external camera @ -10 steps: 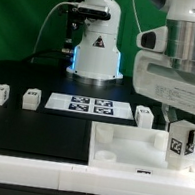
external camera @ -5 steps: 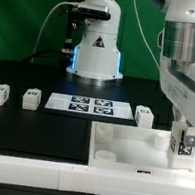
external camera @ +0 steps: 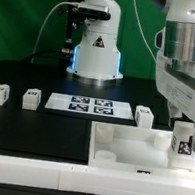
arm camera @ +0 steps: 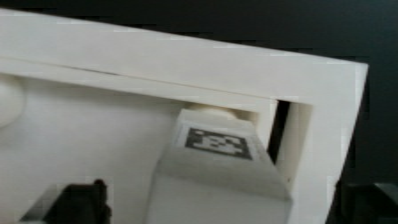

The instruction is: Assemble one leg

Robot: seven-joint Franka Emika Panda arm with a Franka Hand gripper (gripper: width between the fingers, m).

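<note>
- In the exterior view the gripper hangs at that view's right edge, open at the leg, whose tag faces the camera.
- The leg is upright over the near right corner of the white tray; whether its lower end touches the tray cannot be told from this view.
- The wrist view shows what the exterior one hides: the leg sits tight in the corner of the tray, just beside the raised rim, with its tag clearly visible.
- Only the exterior view shows the rest of the table: the marker board lies well apart from the tray, with three more pegs in a row beside it.
- In the wrist view both dark fingertips show.
</note>
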